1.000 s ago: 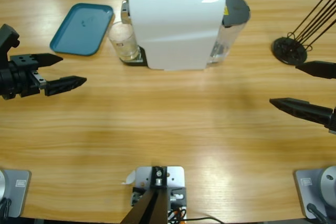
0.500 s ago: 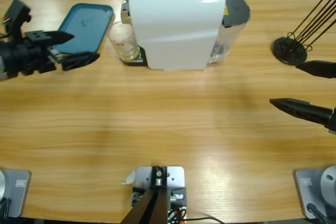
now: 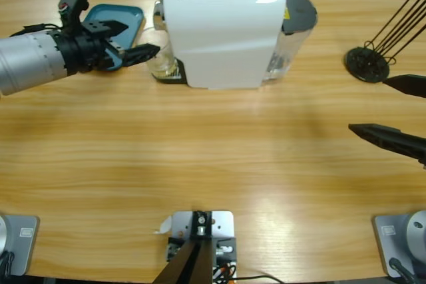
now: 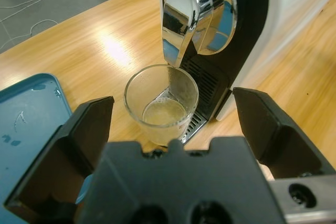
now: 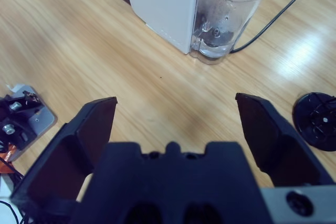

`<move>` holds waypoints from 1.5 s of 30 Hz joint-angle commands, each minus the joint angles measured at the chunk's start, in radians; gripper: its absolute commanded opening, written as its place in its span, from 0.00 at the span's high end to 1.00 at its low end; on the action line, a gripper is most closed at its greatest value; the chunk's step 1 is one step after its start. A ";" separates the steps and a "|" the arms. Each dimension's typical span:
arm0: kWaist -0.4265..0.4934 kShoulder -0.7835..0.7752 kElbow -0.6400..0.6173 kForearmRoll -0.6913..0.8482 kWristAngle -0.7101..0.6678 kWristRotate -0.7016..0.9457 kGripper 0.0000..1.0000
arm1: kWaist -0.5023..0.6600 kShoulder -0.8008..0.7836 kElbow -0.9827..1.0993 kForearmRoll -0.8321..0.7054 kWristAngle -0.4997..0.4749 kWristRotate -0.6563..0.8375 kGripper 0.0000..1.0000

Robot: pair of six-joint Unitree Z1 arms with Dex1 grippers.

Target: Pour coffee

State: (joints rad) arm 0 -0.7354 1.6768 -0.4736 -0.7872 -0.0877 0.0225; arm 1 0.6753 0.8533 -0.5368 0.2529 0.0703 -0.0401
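Note:
A clear glass [image 4: 161,103] stands on the drip grate under the chrome spout [image 4: 197,14] of the white coffee machine [image 3: 223,31]. A shallow pool of pale amber coffee [image 4: 164,114] lies in its bottom. My left gripper [image 3: 136,39] is open and points at the glass [image 3: 163,64] from the left. In the left wrist view the glass sits between and just beyond the two jaws, and nothing touches it. At the table's right edge my right gripper [image 3: 367,104] is open and holds nothing, well away from the machine.
A teal tray [image 3: 103,34] lies at the back left, partly under the left arm. A black wire rack on a round base [image 3: 367,63] stands at the back right. The machine's water tank [image 5: 231,14] and a cable [image 5: 273,19] are on its right side.
The left arm has swung from the table's left edge up and to the right, over the tray, bringing its open jaws to the glass. The right gripper has barely shifted.

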 commanded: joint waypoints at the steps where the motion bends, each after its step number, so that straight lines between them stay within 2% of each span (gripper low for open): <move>1: -0.009 0.111 0.032 -0.053 0.014 0.002 0.00 | 0.012 -0.022 0.043 -0.014 -0.009 -0.011 0.00; 21: -0.009 0.219 0.018 -0.141 0.045 -0.009 0.00 | 0.012 -0.039 0.054 -0.023 -0.002 -0.011 0.00; 36: -0.009 0.289 -0.056 -0.141 0.028 -0.009 0.01 | 0.012 -0.041 0.060 -0.034 -0.003 -0.009 0.00; 41: -0.009 0.303 -0.057 -0.141 0.028 -0.007 0.19 | 0.012 -0.040 0.062 -0.037 -0.003 -0.009 0.00; 45: -0.009 0.315 -0.057 -0.147 0.027 -0.005 0.46 | 0.012 -0.039 0.063 -0.038 -0.003 -0.008 0.00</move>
State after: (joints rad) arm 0 -0.7355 1.9263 -0.5234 -0.9186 -0.0507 0.0224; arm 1 0.6753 0.8348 -0.5094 0.2215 0.0703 -0.0402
